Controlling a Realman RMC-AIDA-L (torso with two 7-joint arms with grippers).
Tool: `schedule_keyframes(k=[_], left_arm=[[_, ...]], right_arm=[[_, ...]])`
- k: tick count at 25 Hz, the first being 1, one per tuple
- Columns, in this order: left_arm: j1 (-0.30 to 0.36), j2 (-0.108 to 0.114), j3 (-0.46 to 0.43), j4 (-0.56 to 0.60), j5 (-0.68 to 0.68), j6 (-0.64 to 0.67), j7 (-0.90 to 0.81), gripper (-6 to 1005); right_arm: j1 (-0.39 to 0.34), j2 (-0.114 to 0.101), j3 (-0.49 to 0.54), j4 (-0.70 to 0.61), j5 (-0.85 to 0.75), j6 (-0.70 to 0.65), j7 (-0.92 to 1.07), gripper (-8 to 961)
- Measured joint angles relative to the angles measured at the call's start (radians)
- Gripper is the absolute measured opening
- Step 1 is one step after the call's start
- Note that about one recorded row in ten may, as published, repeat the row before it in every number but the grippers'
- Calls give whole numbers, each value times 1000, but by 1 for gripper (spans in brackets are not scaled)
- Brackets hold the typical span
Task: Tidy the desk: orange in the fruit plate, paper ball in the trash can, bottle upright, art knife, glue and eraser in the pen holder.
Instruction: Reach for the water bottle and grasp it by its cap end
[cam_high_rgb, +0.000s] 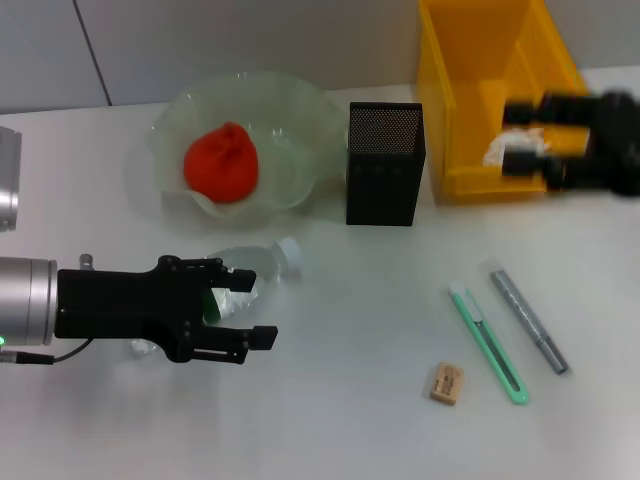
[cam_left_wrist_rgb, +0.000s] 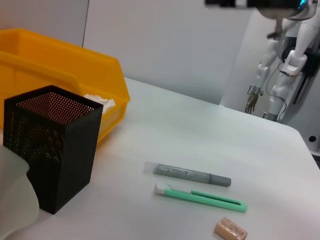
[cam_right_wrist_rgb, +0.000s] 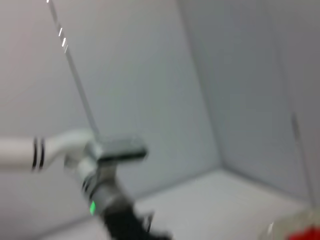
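One bottle (cam_high_rgb: 255, 268) lies on its side just beyond your left gripper (cam_high_rgb: 238, 312), whose fingers stand apart. It looks light, clear and slippery, so take it across the body, not the cap. Your right gripper (cam_high_rgb: 527, 140) hangs over the yellow bin (cam_high_rgb: 470, 60); its fingers are apart too. White tabletop (cam_high_rgb: 340, 400), pale walls.

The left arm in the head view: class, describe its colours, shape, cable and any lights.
The left arm is a silver-grey cylinder ending in a boxy matte-black left gripper with flat black jaws. A thin black cable loops beneath its wrist, and a small green light glows at the silver section's edge. The right gripper over the yellow bin looks black too.
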Motion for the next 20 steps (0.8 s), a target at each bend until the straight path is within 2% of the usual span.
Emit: schedule_keyframes(k=[3,7,10,12,15,17,20], left_arm=[[-4,0,0,7,0,2,-23,813],[-10,1,0,10,8,2,-43,812],[-13,3,0,15,18,4,-61,812],[-13,3,-1,18,19,4,-64,812],[-15,4,-3,19,20,2,-69,812],[-15,5,-4,19,20,2,-71,812],[-15,6,-10,21,21,3,-71,812]], right_arm=[[13,5,-5,-33,-120,-24,8,726],[31,22,-20,-67,-264,-23,15,726],[32,54,-30,-120,-353,-3,-2,726],[21,95,-31,-183,-411,19,-30,726],[8,138,-32,-246,-472,48,-62,726],[6,150,-32,-261,-496,58,-69,726],[6,150,-30,-256,-499,61,-69,726]])
